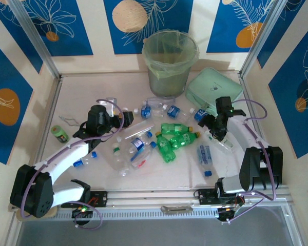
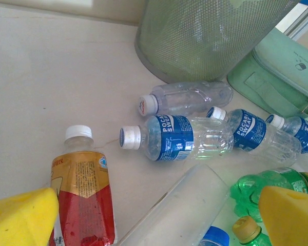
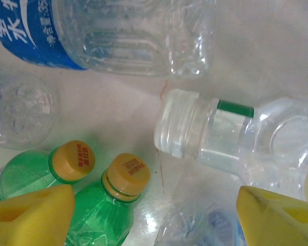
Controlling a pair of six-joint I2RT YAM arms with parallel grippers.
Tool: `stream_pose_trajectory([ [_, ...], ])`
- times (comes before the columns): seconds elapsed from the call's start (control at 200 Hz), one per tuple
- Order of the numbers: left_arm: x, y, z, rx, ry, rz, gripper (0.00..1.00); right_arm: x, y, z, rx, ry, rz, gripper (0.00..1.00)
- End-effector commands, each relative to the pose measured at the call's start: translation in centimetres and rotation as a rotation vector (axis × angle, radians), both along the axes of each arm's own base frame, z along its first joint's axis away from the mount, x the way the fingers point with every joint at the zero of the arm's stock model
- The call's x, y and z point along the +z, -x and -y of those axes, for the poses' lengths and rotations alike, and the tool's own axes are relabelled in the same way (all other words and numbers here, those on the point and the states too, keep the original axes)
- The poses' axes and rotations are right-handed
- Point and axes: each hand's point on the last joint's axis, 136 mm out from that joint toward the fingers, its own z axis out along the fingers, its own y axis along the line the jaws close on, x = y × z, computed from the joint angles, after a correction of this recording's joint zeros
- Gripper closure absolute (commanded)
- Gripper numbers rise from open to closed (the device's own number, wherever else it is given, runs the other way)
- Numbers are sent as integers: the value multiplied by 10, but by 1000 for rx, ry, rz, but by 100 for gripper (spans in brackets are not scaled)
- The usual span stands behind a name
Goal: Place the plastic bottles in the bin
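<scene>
Plastic bottles (image 1: 174,139) lie scattered across the middle of the table (image 1: 82,92), about a dozen of them, all on their sides. Clear ones with blue labels lie toward the far edge, a knot of green bottles (image 1: 169,130) sits at the centre, and more clear ones lie toward the near edge and the right side. The bin (image 1: 169,59) stands at the middle of the far edge, lined with a pale green bag. From above I can make out no bottle inside it, though the bag's folds hide part of the bottom. By my reading the task is at or near its start, with nearly every bottle, perhaps every one, left to move.

The left gripper (image 1: 112,121) hovers over the left part of the scatter, its jaws wide apart and holding nothing. In its wrist view a red-labelled bottle (image 2: 82,200) lies just beside one pad. A blue-labelled bottle (image 2: 177,137) lies ahead, with the bin's mesh wall beyond it.

The right gripper (image 1: 218,132) hangs low over the right part of the scatter, its jaws parted with nothing pinched between them. Below it lie two of the green bottles, orange-capped, and near them a clear bottle (image 3: 220,138) with a clear cap.

A flat mint-green case (image 1: 213,87) lies just right of the bin toward the far right corner. A small green roll (image 1: 59,133) sits near the left edge. Neither belongs in the bin.
</scene>
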Motion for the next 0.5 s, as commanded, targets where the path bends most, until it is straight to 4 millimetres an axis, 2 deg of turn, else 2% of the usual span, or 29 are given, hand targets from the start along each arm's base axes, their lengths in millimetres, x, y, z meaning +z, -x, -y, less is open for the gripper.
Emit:
stream_pose_trajectory([
  [0.0,-1,0,1,-2,-8,7,0,-4,27,-18,70,-46,-57,17],
  [0.155,-4,0,1,-5,-18,5,0,-5,58,-23,122,1,-114,14],
  [0.225,-5,0,1,-8,-17,3,0,-1,71,-26,151,28,-126,10],
  [0.28,-6,-1,2,-9,-15,3,0,2,82,-30,169,41,-130,0],
  [0.39,-5,-3,5,-16,-4,3,0,0,100,-39,190,48,-160,1],
  [0.495,-4,-5,8,-27,6,5,0,-9,107,-39,201,76,-198,1],
])
